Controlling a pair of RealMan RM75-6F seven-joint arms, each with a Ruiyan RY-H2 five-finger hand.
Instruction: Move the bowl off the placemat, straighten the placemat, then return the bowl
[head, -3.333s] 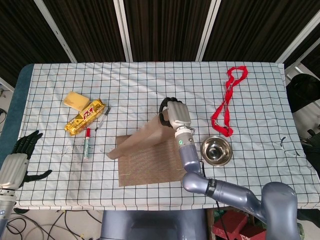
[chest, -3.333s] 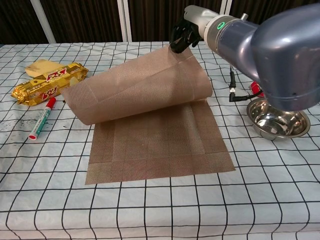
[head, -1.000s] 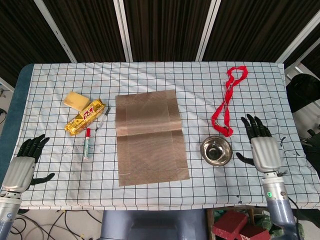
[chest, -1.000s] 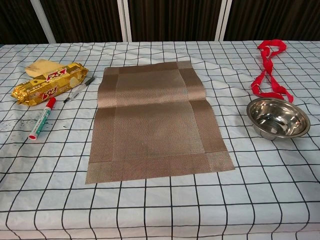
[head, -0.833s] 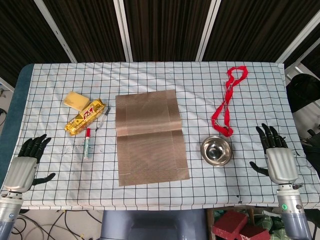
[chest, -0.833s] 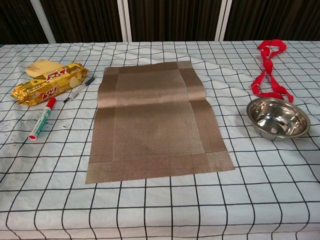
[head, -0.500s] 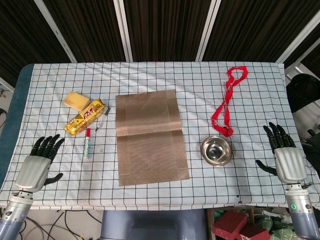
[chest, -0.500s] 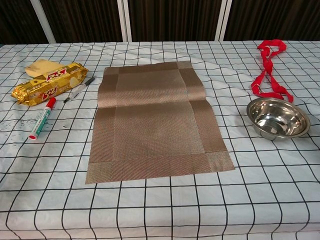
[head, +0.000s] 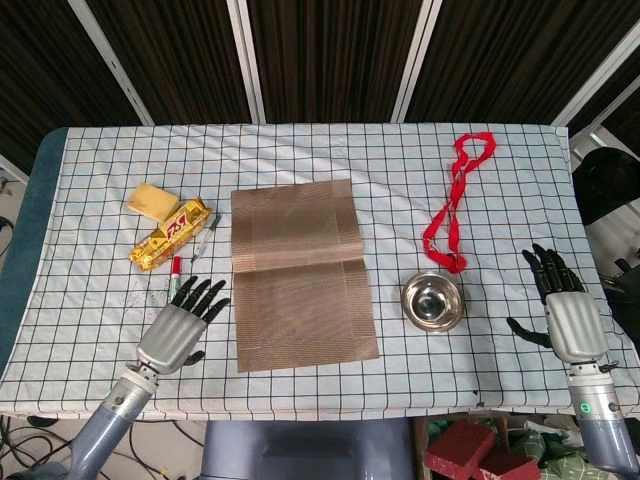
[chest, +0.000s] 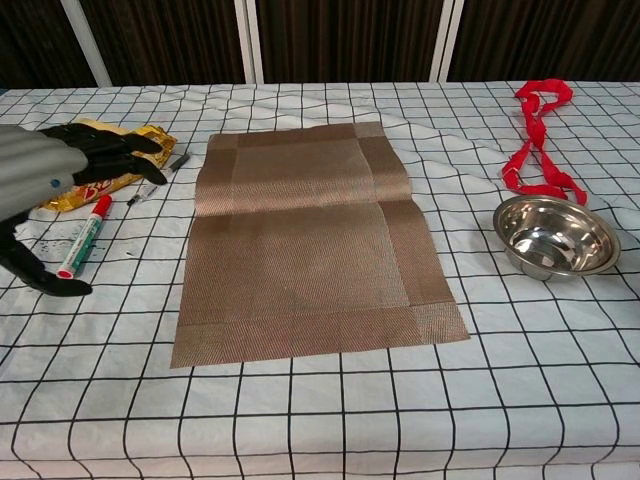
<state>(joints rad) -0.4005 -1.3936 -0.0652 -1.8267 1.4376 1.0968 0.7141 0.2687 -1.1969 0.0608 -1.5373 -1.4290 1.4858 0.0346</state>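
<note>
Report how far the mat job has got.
Done: the bowl sits off the mat, which lies unfolded with a crease across it. In hand: nothing held; the left hand hovers open beside the mat, the right hand open near the table edge. Left: returning the bowl.

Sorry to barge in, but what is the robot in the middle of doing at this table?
It is tidying a place setting. The placemat lies unrolled on the checked tablecloth, a crease across its middle. The steel bowl sits off it to the right, not yet returned. Neither hand holds anything: the left hand hovers open beside the mat's left edge, the right hand open near the table's right edge.
</note>
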